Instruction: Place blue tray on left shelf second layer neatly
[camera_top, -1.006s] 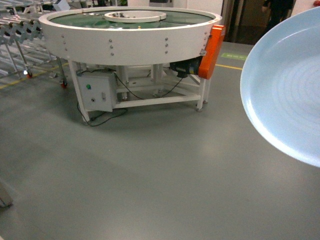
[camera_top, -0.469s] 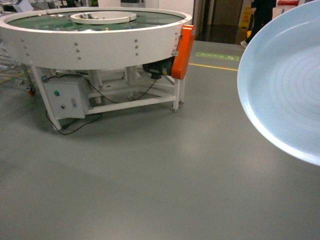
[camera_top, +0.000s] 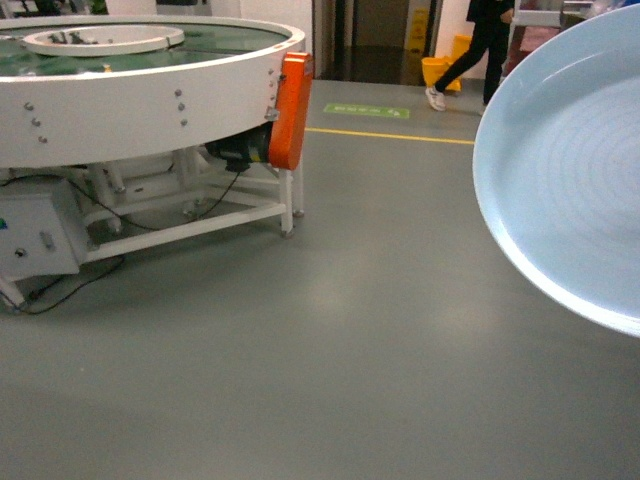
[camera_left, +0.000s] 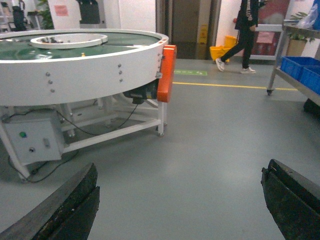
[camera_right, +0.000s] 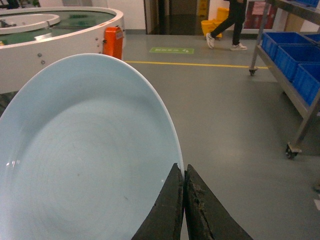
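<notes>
Plastic, glossy and thin-walled: the blue tray (camera_right: 85, 160) looks light and stiff, but smooth enough to slide in a pinch, so I would judge the raised rim the only sound place to hold it. That is where the right gripper (camera_right: 184, 186) has it, its two dark fingers pressed together on the rim at the lower middle of the right wrist view, the dish filling the left half of that frame. In the head view the tray (camera_top: 565, 170) hangs tilted at the right edge, above bare grey floor. The left gripper (camera_left: 180, 200) carries nothing; its fingers stand wide apart at the bottom corners of its view. A round white conveyor table (camera_top: 130, 90) sits upper left, a metal rack (camera_right: 280, 75) with dark-blue crates (camera_right: 282, 42) upper right. Held by one edge, the dish may swing or slip if jolted.
</notes>
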